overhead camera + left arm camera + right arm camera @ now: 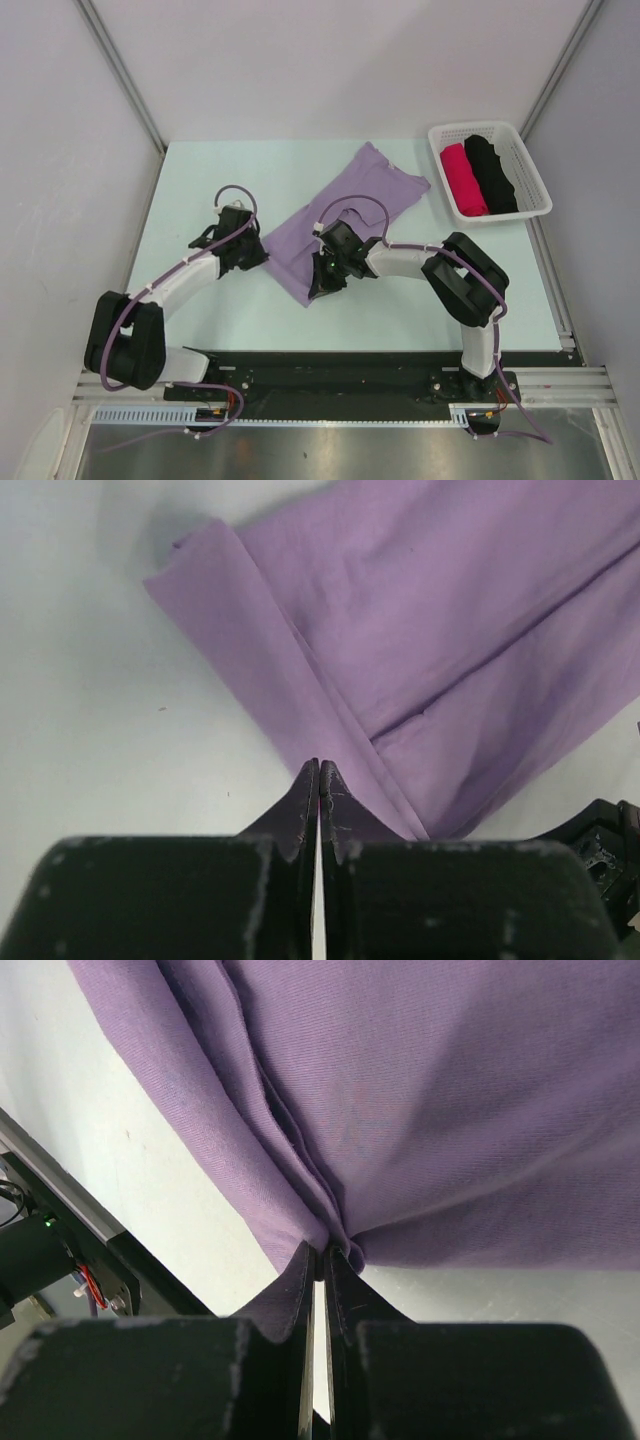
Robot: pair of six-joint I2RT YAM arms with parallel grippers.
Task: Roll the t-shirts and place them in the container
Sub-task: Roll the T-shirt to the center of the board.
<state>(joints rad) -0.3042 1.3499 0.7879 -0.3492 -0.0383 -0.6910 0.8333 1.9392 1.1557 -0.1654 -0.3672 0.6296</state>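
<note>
**A:** where's the lavender t-shirt [350, 210] sitting, and who's got hold of it?

**B:** it's folded into a long strip, lying slantwise over the middle of the bench [200, 190]; one end is up by the far edge, the other points at the near edge; the right pincer [322, 1252] is clenched on that near end, and you can see the cloth puckering straight into the tips; the left pincer [319, 765] is clenched too, tips right at the folded side edge, but I can't tell if it's actually caught any fabric

**A:** how do you reckon it'll handle?

**B:** my guess is light, thin and totally floppy; it won't hold a shape, the layers will slide over each other, and the strip will skew if one side gets tugged harder; I'd pinch through all the layers at both corners of the near end so the roll starts square; the basket [500, 217] at the far right corner has a pink roll [464, 178] and a black roll [492, 172] in it
</note>
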